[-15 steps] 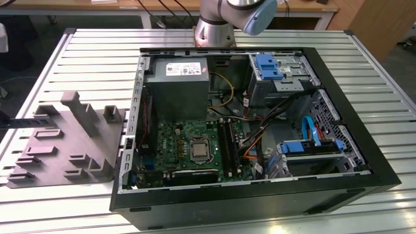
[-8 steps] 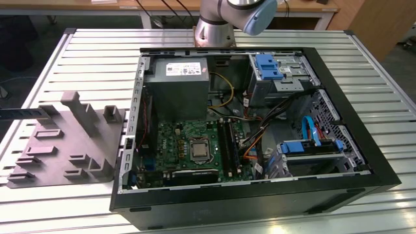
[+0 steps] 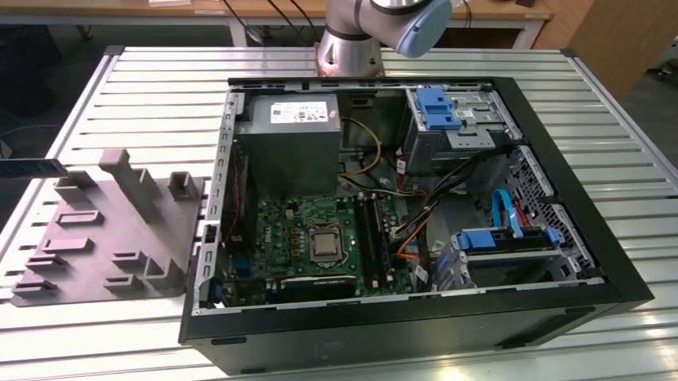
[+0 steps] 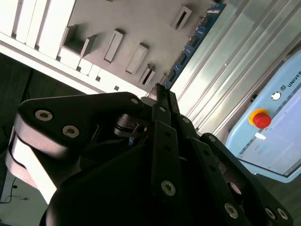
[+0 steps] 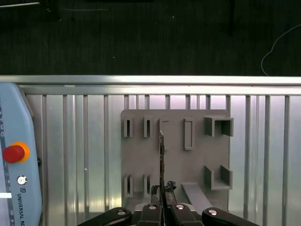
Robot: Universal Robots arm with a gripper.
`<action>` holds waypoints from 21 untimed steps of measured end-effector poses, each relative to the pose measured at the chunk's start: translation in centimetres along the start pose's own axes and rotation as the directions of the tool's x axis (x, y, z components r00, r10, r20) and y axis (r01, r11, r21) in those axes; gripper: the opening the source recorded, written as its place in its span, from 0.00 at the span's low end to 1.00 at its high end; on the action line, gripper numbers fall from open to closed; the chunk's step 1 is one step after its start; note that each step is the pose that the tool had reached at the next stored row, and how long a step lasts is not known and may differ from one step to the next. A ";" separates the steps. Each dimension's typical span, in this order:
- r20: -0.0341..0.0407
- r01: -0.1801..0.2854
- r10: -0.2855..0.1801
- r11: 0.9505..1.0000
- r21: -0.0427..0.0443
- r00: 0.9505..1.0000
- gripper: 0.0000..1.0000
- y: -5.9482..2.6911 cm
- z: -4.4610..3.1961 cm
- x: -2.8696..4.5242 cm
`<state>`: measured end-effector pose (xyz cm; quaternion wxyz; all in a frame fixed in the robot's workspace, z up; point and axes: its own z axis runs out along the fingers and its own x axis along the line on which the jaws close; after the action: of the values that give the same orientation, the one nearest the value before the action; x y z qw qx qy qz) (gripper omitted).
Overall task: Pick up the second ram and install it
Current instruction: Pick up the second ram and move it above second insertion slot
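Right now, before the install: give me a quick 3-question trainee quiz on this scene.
1. True or false: the gripper is shut on the second ram.
2. In the exterior view, the gray tray lies on which side of the computer case? A) its left B) its right C) inside it
3. Which green board shows inside the open case?
Key: 1 true; 2 A; 3 the motherboard.
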<state>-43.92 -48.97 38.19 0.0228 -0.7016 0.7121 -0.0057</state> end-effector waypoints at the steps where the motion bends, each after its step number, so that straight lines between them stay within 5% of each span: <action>1: 0.000 0.000 0.000 1.000 0.000 1.000 0.13 -0.01 -0.30 -0.05; 9: 0.000 0.000 0.000 1.000 0.000 1.000 0.13 -0.08 -1.98 -0.26; 16: 0.000 0.000 0.000 1.000 0.000 1.000 0.13 -0.16 -2.04 -0.28; 21: 0.000 0.000 0.000 1.000 0.000 1.000 0.13 -1.25 -1.95 -0.29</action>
<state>-42.75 -48.75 40.19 0.0228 -0.7016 0.7121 -0.0057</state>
